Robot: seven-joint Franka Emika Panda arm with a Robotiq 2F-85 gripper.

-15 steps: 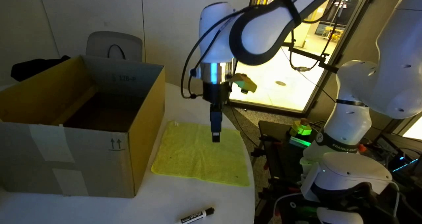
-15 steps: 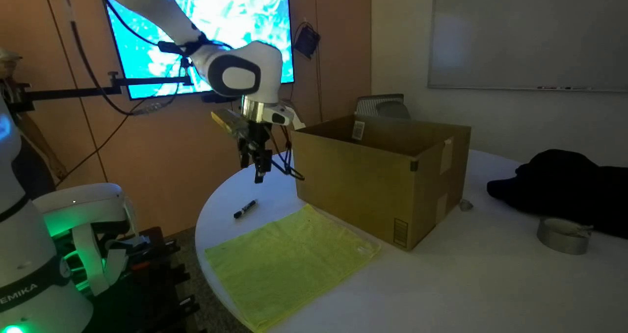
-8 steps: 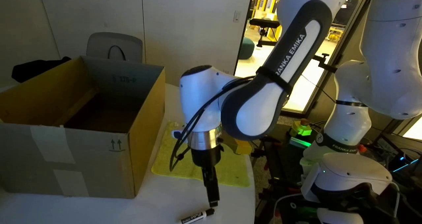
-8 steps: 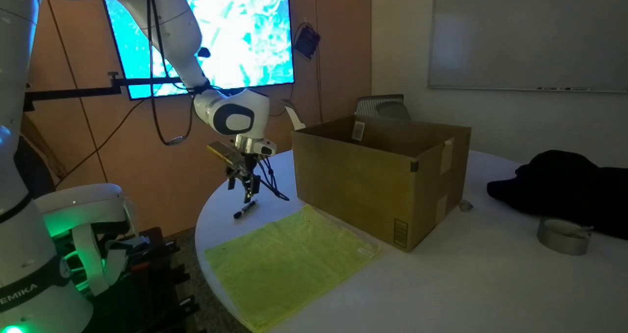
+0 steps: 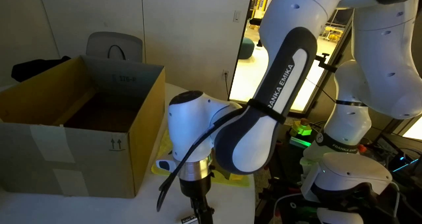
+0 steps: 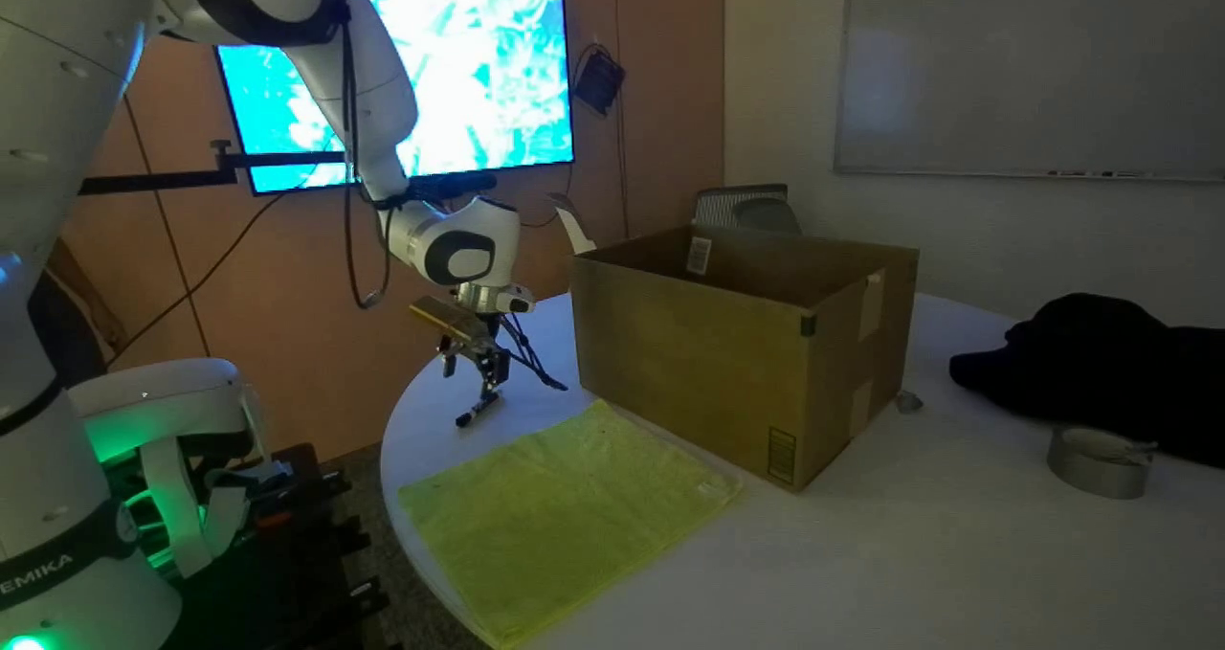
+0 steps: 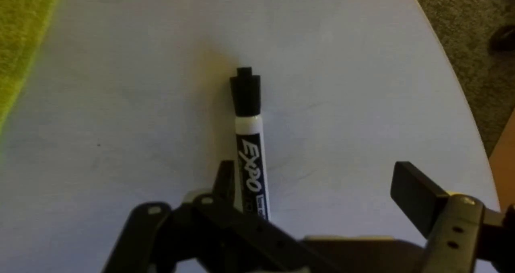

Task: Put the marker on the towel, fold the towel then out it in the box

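The black-and-white marker [image 7: 251,156] lies on the table, its black cap pointing up the wrist view. It also shows in both exterior views, partly hidden by the gripper [image 5: 189,219] [image 6: 465,419]. My gripper [image 7: 318,184] is open and low over the marker, which lies between the fingers, close beside the left finger in the wrist view. The marker's lower end is hidden behind that finger. The yellow-green towel [image 6: 565,516] lies flat and unfolded; the arm covers much of it in an exterior view [image 5: 230,181]. The open cardboard box [image 6: 689,363] stands beside the towel [image 5: 146,144].
The round white table's edge [image 7: 454,72] curves close to the marker. A tape roll [image 6: 1099,460] and a black cloth [image 6: 1110,372] lie on the table past the box. A chair [image 5: 115,46] stands behind the box.
My gripper has moved from above the towel, down and across to the marker, and is now low over it. The marker, towel and box have not moved.
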